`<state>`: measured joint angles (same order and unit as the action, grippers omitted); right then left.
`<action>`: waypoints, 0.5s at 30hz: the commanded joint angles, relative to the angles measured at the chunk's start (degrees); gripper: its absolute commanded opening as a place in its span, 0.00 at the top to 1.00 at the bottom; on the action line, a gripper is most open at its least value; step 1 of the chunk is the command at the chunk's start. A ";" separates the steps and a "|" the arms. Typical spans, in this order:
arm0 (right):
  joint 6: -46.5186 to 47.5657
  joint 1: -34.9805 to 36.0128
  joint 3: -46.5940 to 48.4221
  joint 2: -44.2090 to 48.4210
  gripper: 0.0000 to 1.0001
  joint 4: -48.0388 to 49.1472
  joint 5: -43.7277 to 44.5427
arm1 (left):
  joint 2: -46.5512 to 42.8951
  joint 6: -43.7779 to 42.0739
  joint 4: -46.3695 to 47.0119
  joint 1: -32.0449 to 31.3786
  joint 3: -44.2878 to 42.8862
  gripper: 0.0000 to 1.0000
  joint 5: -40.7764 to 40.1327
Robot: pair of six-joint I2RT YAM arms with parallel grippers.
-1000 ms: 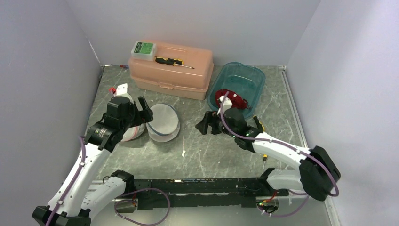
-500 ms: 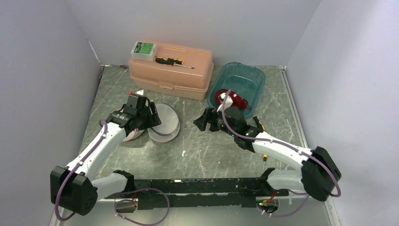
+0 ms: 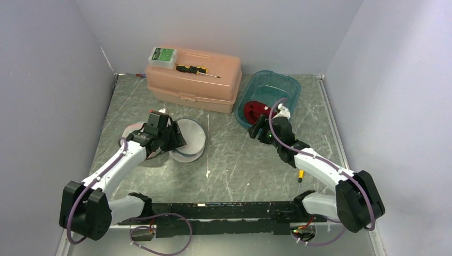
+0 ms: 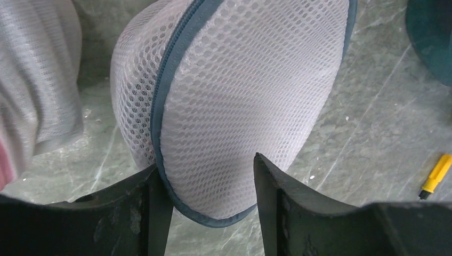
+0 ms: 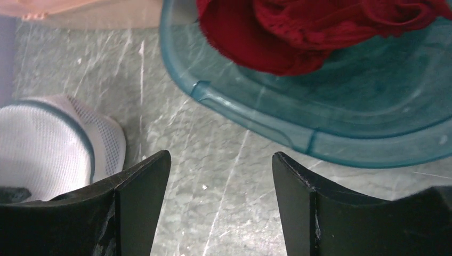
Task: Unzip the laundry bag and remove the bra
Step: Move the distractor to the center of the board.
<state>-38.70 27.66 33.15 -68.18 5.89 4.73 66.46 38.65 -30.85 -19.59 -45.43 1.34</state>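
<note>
The left fingers (image 4: 157, 213) straddle the lower rim of the white mesh laundry bag (image 4: 240, 80), with its blue-grey zipper (image 4: 170, 69) against one of them. Whether they pinch it or only flank it is unclear. A pale cloth (image 4: 32, 80) is cut off at the frame's edge. The right fingers (image 5: 138, 202) hang spread over the desk (image 5: 80, 64), holding nothing, beside the teal tub (image 5: 256, 122) where the red bra (image 5: 320, 26) lies, partly cropped.

The left gripper (image 4: 205, 165) holds its jaws partly apart, the right gripper (image 5: 221, 160) wider.
</note>
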 commanded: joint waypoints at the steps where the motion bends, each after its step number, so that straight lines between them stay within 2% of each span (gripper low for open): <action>1: -1.11 -3.06 0.30 -0.47 0.27 0.20 2.71 | -0.44 1.02 6.17 -0.01 1.18 0.43 5.00; 9: -3.25 -9.82 -0.34 -1.92 0.27 0.83 5.80 | 0.54 2.12 12.50 -0.83 3.87 0.47 10.20; 15: -2.27 -12.77 3.14 -3.10 0.20 0.00 5.59 | 1.68 2.79 13.69 -3.33 3.78 0.49 9.31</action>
<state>-41.39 16.03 32.99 -70.91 5.82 8.91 67.70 40.36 -20.53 -21.47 -41.69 9.37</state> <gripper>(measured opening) 0.775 0.521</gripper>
